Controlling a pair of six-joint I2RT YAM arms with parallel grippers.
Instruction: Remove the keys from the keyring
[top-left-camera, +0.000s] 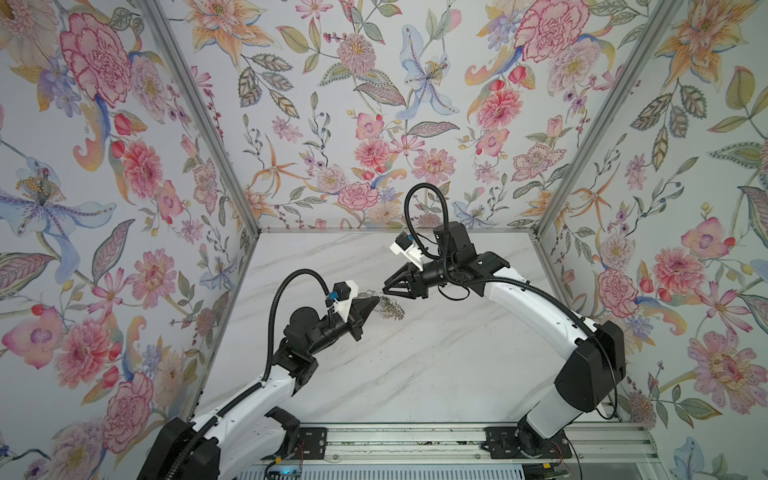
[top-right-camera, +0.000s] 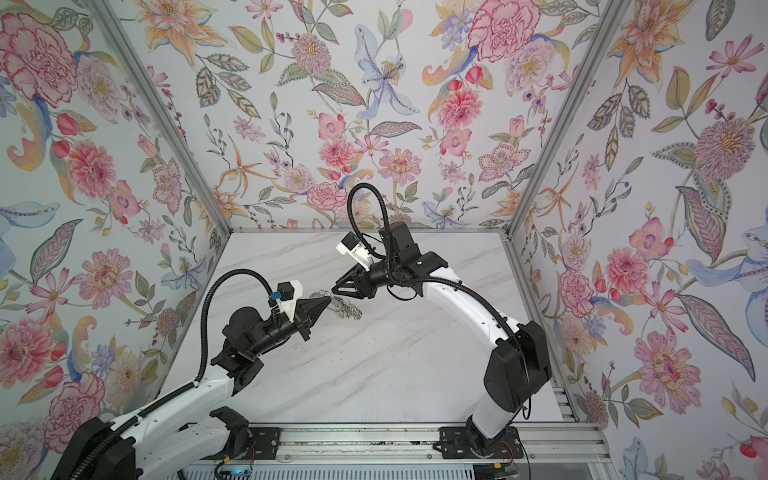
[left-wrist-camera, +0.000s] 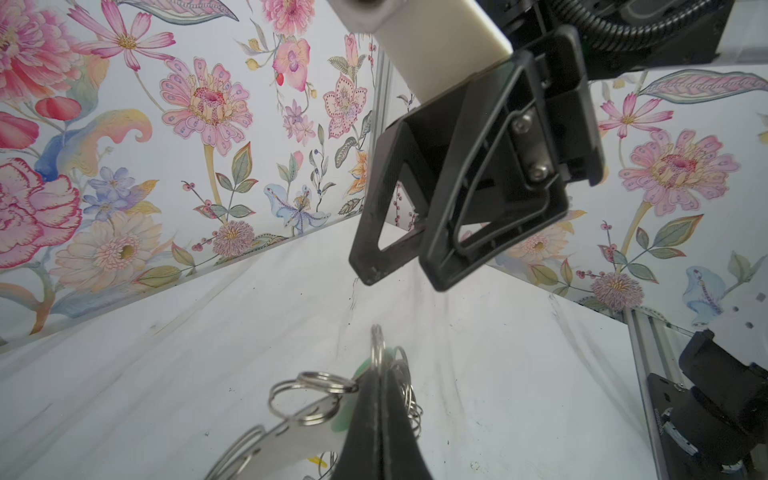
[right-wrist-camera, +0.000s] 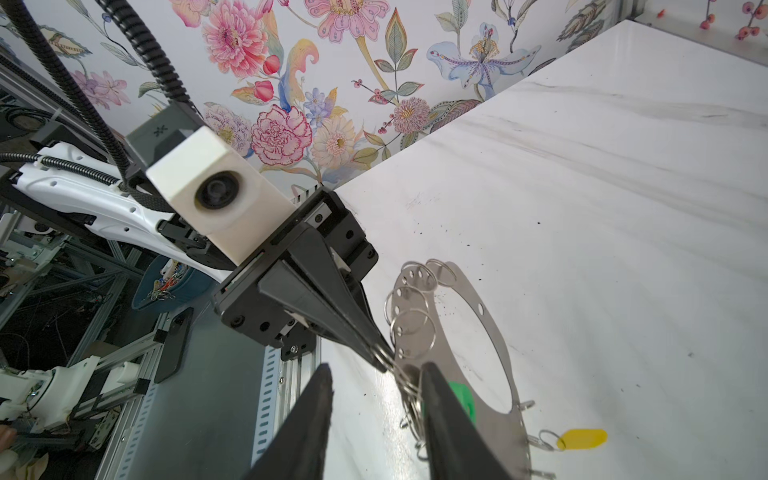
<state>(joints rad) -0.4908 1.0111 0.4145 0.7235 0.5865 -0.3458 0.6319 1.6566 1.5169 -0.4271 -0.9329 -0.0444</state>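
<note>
The keyring (right-wrist-camera: 494, 340) is found between the left gripper (top-left-camera: 377, 304) and the right gripper (top-left-camera: 386, 286), over the table's (top-left-camera: 415, 374) middle. A bunch of small rings is seen at its end, hanging well above the table.

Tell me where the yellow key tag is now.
In the right wrist view, the yellow tag is hooked by a small ring to the outer edge of the grey plate, just beyond the green tag, near the middle of the marble table.

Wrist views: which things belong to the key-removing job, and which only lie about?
Job: keyring; green key tag; yellow key tag; left gripper, shut on keyring; right gripper, open.
Lying about, off the table: blue bowl; black phone-like slab.
</note>
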